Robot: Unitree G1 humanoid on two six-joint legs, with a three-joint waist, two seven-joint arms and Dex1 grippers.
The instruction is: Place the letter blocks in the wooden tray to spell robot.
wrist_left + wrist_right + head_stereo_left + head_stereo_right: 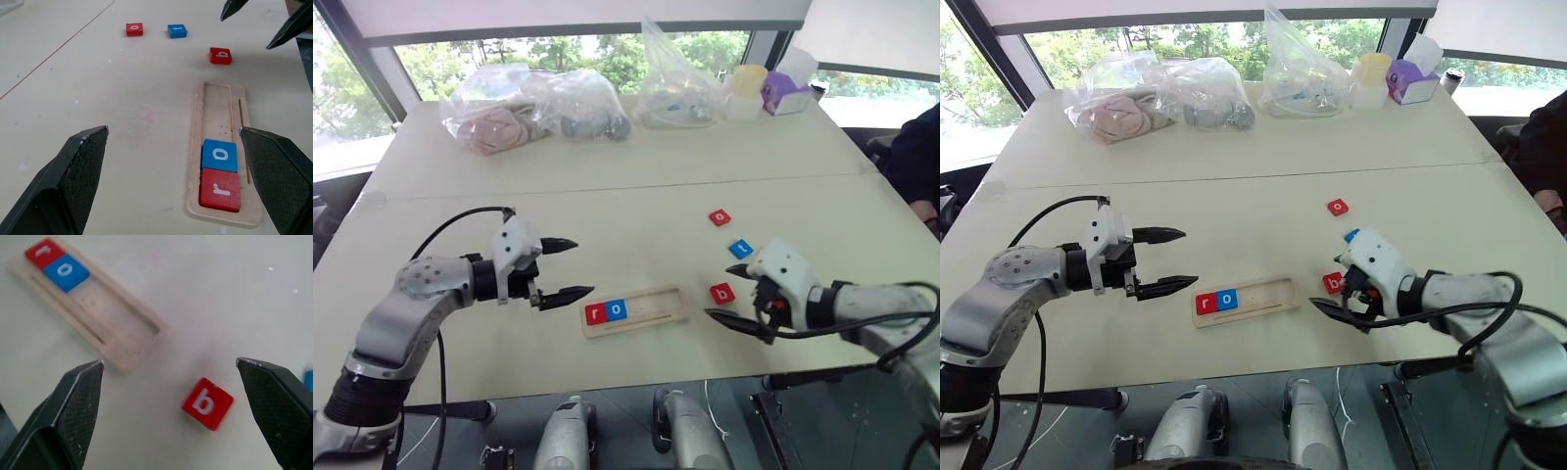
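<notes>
The wooden tray (658, 305) lies near the table's front edge, with a red "r" block (596, 313) and a blue "o" block (617, 309) side by side at its left end. A red "b" block (722, 293) lies on the table just right of the tray. Farther back lie a blue "t" block (741, 249) and a red "o" block (720, 217). My left gripper (579, 267) hovers open left of the tray, holding nothing. My right gripper (169, 362) is open above the "b" block (208, 403), which rests loose on the table between its fingers.
Clear plastic bags (533, 108) of items, a pale cup (747, 90) and a purple tissue box (786, 93) line the table's far edge. A person's dark sleeve (918, 162) shows at the right edge. A seam (607, 189) crosses the tabletop.
</notes>
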